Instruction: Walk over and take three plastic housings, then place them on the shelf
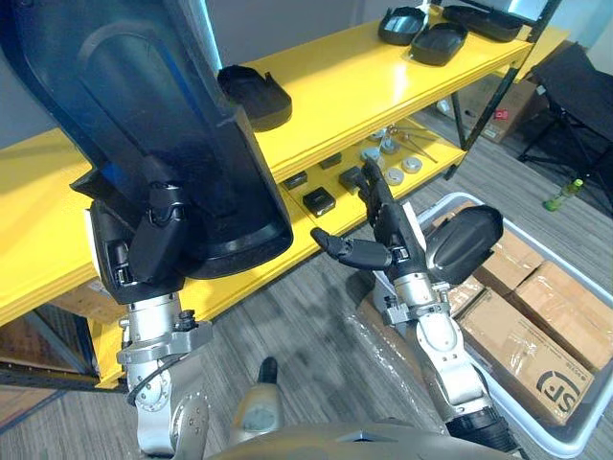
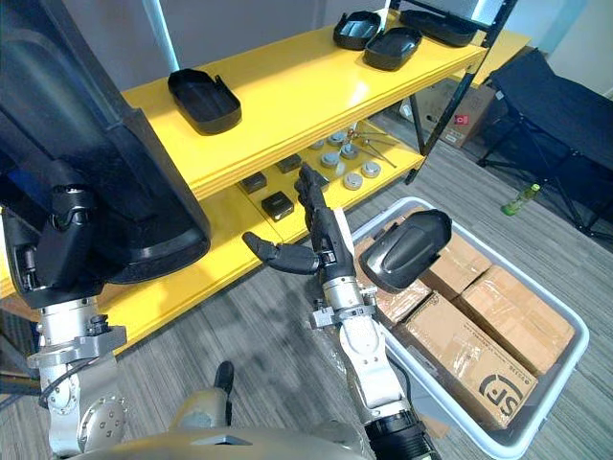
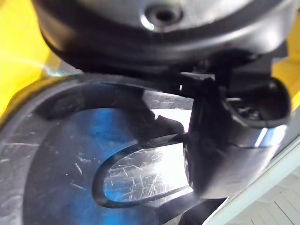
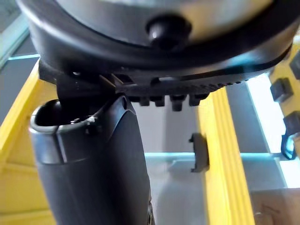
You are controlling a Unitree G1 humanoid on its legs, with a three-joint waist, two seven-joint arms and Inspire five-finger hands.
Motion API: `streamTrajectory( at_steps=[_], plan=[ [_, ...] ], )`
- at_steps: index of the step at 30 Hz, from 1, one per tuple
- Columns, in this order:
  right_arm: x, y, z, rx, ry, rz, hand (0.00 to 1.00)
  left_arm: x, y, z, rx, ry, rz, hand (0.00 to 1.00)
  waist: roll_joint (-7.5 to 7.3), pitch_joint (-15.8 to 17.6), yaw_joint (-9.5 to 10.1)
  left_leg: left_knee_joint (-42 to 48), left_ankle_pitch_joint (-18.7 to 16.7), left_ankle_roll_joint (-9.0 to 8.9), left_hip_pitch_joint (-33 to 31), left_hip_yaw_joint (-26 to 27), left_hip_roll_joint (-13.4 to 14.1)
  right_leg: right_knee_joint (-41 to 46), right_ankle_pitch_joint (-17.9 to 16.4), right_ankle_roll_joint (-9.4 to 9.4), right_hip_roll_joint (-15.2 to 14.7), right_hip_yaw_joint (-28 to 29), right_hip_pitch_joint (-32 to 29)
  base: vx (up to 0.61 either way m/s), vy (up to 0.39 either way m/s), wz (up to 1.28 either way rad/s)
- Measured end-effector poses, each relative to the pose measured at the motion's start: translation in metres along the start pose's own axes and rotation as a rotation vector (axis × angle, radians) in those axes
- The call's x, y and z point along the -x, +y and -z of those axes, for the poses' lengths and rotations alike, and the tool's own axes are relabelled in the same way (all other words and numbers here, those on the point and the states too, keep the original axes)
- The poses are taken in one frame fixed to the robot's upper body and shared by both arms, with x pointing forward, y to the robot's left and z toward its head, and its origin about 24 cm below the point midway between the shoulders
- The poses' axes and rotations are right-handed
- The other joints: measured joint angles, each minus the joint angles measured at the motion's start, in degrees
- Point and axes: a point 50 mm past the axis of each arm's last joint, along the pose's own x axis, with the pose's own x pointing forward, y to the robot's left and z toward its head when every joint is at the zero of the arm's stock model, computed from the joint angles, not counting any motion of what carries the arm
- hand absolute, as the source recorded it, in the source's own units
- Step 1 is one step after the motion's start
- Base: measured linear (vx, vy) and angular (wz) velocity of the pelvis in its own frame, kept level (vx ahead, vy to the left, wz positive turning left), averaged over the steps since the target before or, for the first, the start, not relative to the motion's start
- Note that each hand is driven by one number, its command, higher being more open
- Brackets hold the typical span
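The left robot hand [image 1: 148, 244] is closed round the lower end of the held housing [image 1: 163, 105], a large black plastic shell, with the thumb laid across its near face. It carries the part raised in front of the yellow shelf [image 1: 364, 81]. The right robot hand [image 1: 388, 235] is spread wide and holds nothing, its fingers straight and aimed at the shelf edge. It stands just beside a second housing [image 1: 465, 240], which lies on cardboard boxes [image 1: 541, 316] in a pale bin [image 1: 575, 426] on the floor. A shelved housing [image 1: 254, 96] lies on the top board, and the far housings [image 1: 421, 36] lie at the board's far end. The step in hand is judged to be setting the held housing down on the shelf. To do it well, the arm should carry the part over the bare board, clear of the shelved housing. The wrist should then tip the part flat, and the fingers should release only once its rim rests fully on the board, well back from the front edge. The held housing stands steeply, its long axis running from the grip upward and toward the robot's left, with the top end out of frame. Its broad rounded end sits low, over the shelf's front edge, and its hollow side appears to face the robot.
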Motion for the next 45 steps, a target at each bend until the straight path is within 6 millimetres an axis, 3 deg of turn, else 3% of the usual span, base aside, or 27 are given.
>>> streamTrajectory(
  at_steps=[1, 2, 3, 4, 5, 6, 7, 8, 9, 10, 12, 13, 15, 16, 17, 18, 19, 20, 21, 22, 24, 27, 31, 38, 42, 45],
  plan=[
    [-0.001, 0.001, -0.002, -0.006, -0.015, 0.009, 1.00, 0.000, 0.001, -0.001, -0.014, -0.005, 0.000, 0.00, -0.13, 0.20, 0.34, 2.61, -1.53, 0.37, -0.85, -0.05, -0.26, 0.53, -0.47, 0.10, -0.29, -0.08, 0.48, 0.06, 0.176, 0.13],
    [-0.003, 0.003, -0.006, -0.016, -0.041, 0.030, 1.00, -0.001, 0.003, -0.003, -0.033, -0.013, 0.003, 0.00, -0.57, 0.41, 0.97, 8.34, -4.81, 1.96, -2.60, 0.25, -0.90, 1.06, -1.49, -0.68, -1.15, -0.46, 1.25, 0.11, 0.235, 0.18],
    [-0.003, 0.003, -0.009, -0.024, -0.055, 0.055, 1.00, -0.002, 0.004, -0.006, -0.042, -0.022, 0.010, 0.00, -1.56, 0.82, 1.64, 14.36, -8.20, 5.08, -3.44, 3.54, -1.91, 0.75, -2.53, -2.58, -2.47, -1.02, 3.13, 0.15, 0.241, 0.24],
    [-0.003, 0.003, -0.010, -0.031, -0.063, 0.074, 1.00, -0.002, 0.004, -0.008, -0.035, -0.031, 0.017, 0.00, -1.09, 0.21, 1.60, 16.20, -11.25, 6.94, -2.97, 6.20, -2.99, 2.34, -2.83, -4.85, -2.76, -1.29, 4.75, 0.18, 0.147, 0.21],
    [-0.003, 0.003, -0.013, -0.035, -0.081, 0.084, 1.00, -0.004, 0.003, -0.011, -0.024, -0.046, 0.024, 0.00, -0.65, 0.12, 1.73, 16.72, -13.14, 6.07, -2.79, 5.87, -3.38, 6.71, -2.82, -7.47, -3.59, -0.85, 3.48, 0.21, 0.149, 0.40],
    [-0.003, 0.004, -0.014, -0.051, -0.101, 0.102, 1.00, -0.005, 0.004, -0.013, -0.010, -0.062, 0.031, 0.00, -1.08, -0.18, 1.59, 16.94, -14.39, 7.04, -2.40, 5.41, -4.86, 17.24, 0.62, -10.31, -6.73, 1.52, -1.71, 0.26, 0.213, 0.54],
    [-0.005, 0.007, -0.016, -0.066, -0.114, 0.108, 1.00, -0.006, 0.004, -0.016, -0.022, -0.074, 0.036, 0.00, -1.74, -0.70, 1.25, 15.30, -14.70, 7.84, -1.29, 4.76, -6.46, 24.60, 5.61, -10.77, -7.91, 5.75, -6.04, 0.27, 0.244, 0.57],
    [-0.006, 0.009, -0.016, -0.074, -0.117, 0.107, 1.00, -0.007, 0.004, -0.018, -0.028, -0.079, 0.040, 0.00, -1.50, -0.56, 1.17, 14.48, -14.75, 8.30, -0.75, 4.18, -7.07, 27.93, 6.16, -9.56, -7.57, 7.68, -7.82, 0.39, 0.202, 0.63],
    [-0.011, 0.016, -0.017, -0.094, -0.131, 0.090, 1.00, -0.009, 0.005, -0.020, -0.034, -0.092, 0.026, 0.00, -1.65, -0.63, 0.61, 12.29, -14.43, 10.02, 1.71, 2.09, -8.01, 34.29, 1.96, -7.84, -4.44, 9.85, -10.86, 0.37, 0.108, 0.54],
    [-0.014, 0.017, -0.017, -0.095, -0.134, 0.083, 1.00, -0.009, 0.005, -0.020, -0.030, -0.094, 0.014, 0.00, -1.52, -0.58, 0.36, 11.01, -14.25, 10.23, 3.02, 1.29, -8.24, 34.54, 0.12, -7.55, -3.06, 9.83, -11.39, 0.44, 0.087, 0.60],
    [-0.022, 0.018, -0.022, -0.092, -0.170, 0.055, 1.00, -0.012, 0.005, -0.019, -0.018, -0.099, -0.005, 0.00, -0.54, -0.98, 0.01, 6.30, -12.73, 9.35, 7.12, -1.89, -8.37, 27.70, -4.16, -8.03, 3.80, 9.95, -14.76, 0.35, 0.026, 0.86],
    [-0.024, 0.015, -0.028, -0.129, -0.205, 0.048, 1.00, -0.015, 0.002, -0.017, -0.005, -0.108, -0.002, 0.00, 0.20, -1.36, -1.32, 5.22, -12.36, 9.04, 7.73, -5.26, -8.59, 21.15, -4.20, -7.99, 8.15, 13.13, -17.18, 0.33, -0.028, 1.35],
    [-0.023, 0.009, -0.035, -0.152, -0.239, 0.061, 1.00, -0.018, -0.001, -0.010, 0.026, -0.103, 0.011, 0.00, 0.19, -1.59, -2.85, 4.63, -12.48, 8.67, 8.91, -9.86, -9.88, 15.42, -2.81, -5.75, 11.28, 20.09, -19.32, 0.38, -0.106, 1.67],
    [-0.023, 0.002, -0.036, -0.139, -0.247, 0.087, 1.00, -0.017, 0.000, -0.001, 0.032, -0.065, 0.009, 0.00, -0.06, -1.74, -3.07, 4.52, -13.28, 7.35, 11.26, -12.76, -11.40, 10.46, -0.01, -4.11, 11.77, 23.79, -19.77, 0.37, -0.164, 1.57],
    [-0.023, 0.000, -0.036, -0.133, -0.248, 0.097, 1.00, -0.015, -0.001, 0.002, 0.035, -0.048, 0.010, 0.00, -0.51, -2.01, -3.02, 4.76, -13.88, 6.40, 12.07, -13.15, -11.91, 7.24, 3.36, -4.76, 11.32, 23.72, -19.36, 0.40, -0.224, 1.46],
    [-0.024, -0.006, -0.037, -0.123, -0.253, 0.118, 1.00, -0.012, 0.001, 0.003, 0.025, -0.030, 0.012, 0.00, -2.52, -3.20, -2.80, 5.46, -15.15, 4.72, 12.89, -13.14, -13.52, 1.73, 14.11, -5.42, 9.91, 22.77, -19.18, 0.32, -0.217, 0.95],
    [-0.023, -0.011, -0.038, -0.103, -0.260, 0.124, 1.00, -0.011, 0.001, 0.005, 0.026, -0.023, 0.006, 0.00, -1.94, -3.64, -2.72, 6.36, -16.21, 4.12, 12.83, -13.06, -13.15, 2.32, 12.03, -5.44, 9.38, 21.12, -18.60, 0.39, -0.235, 1.01],
    [-0.023, -0.023, -0.042, -0.055, -0.275, 0.135, 1.00, -0.009, 0.000, 0.007, 0.036, -0.006, -0.002, 0.00, 0.42, -4.32, -2.18, 7.51, -17.15, 3.37, 12.32, -11.38, -10.32, -0.22, 12.56, -6.29, 10.91, 18.43, -16.34, 0.39, -0.230, 0.80],
    [-0.025, -0.033, -0.047, -0.021, -0.300, 0.154, 1.00, -0.010, -0.001, 0.007, 0.037, -0.009, 0.001, 0.00, 1.08, -4.61, -2.27, 7.10, -17.15, 3.36, 12.11, -7.93, -8.21, -3.61, 12.85, -6.72, 11.76, 16.44, -14.08, 0.35, -0.198, 0.69],
    [-0.025, -0.040, -0.050, -0.001, -0.313, 0.170, 1.00, -0.011, -0.002, 0.007, 0.039, -0.008, 0.004, 0.00, 1.41, -4.79, -2.46, 6.64, -17.14, 3.35, 11.94, -6.02, -7.17, -5.13, 13.12, -7.10, 12.07, 15.34, -13.21, 0.25, -0.152, 0.79],
    [-0.021, -0.070, -0.063, 0.073, -0.372, 0.277, 1.00, -0.015, -0.007, 0.010, 0.051, 0.006, 0.056, 0.00, 1.70, -4.95, -4.06, 4.43, -15.81, 3.60, 11.25, 3.01, -4.65, -8.96, 13.62, -7.79, 12.12, 10.93, -10.63, 0.16, -0.091, 0.88],
    [-0.004, -0.095, -0.077, 0.127, -0.421, 0.422, 1.00, -0.016, -0.011, 0.013, 0.056, 0.029, 0.117, 0.00, 1.93, -5.06, -5.05, -0.15, -13.25, 4.17, 13.45, 9.66, -4.67, -11.75, 13.76, -7.57, 11.09, 7.92, -7.69, 0.11, -0.030, 0.57],
    [0.001, -0.097, -0.092, 0.151, -0.486, 0.438, 1.00, -0.021, -0.013, 0.015, -0.015, 0.054, 0.152, 0.00, 2.79, -5.48, -5.83, -2.69, -12.53, 4.41, 15.05, 10.24, -5.51, -13.82, 14.69, -7.02, 10.69, 8.18, -6.48, 0.05, 0.033, -0.02],
    [0.009, -0.095, -0.090, 0.184, -0.444, 0.336, 1.00, -0.026, 0.002, 0.029, -0.309, 0.231, 0.273, 0.00, 3.43, -5.87, -6.77, -5.69, -11.98, 5.32, 16.73, 12.73, -6.27, -16.50, 16.81, -6.38, 10.82, 11.07, -6.45, -0.03, 0.041, -0.22],
    [0.011, -0.093, -0.084, 0.187, -0.394, 0.277, 1.00, -0.023, 0.025, 0.069, -0.297, 0.474, 0.180, 0.00, 3.62, -5.86, -7.65, -6.58, -11.61, 5.94, 16.68, 13.88, -6.23, -17.67, 18.28, -6.59, 11.20, 12.18, -6.91, -0.08, 0.000, -0.16],
    [0.009, -0.089, -0.082, 0.147, -0.380, 0.241, 1.00, -0.008, 0.038, 0.094, -0.304, 0.644, 0.100, 0.00, 3.64, -5.83, -7.92, -6.58, -11.58, 6.00, 16.45, 14.76, -6.01, -18.51, 19.21, -6.98, 11.67, 13.14, -7.29, -0.11, -0.023, -0.21]
  ],
)
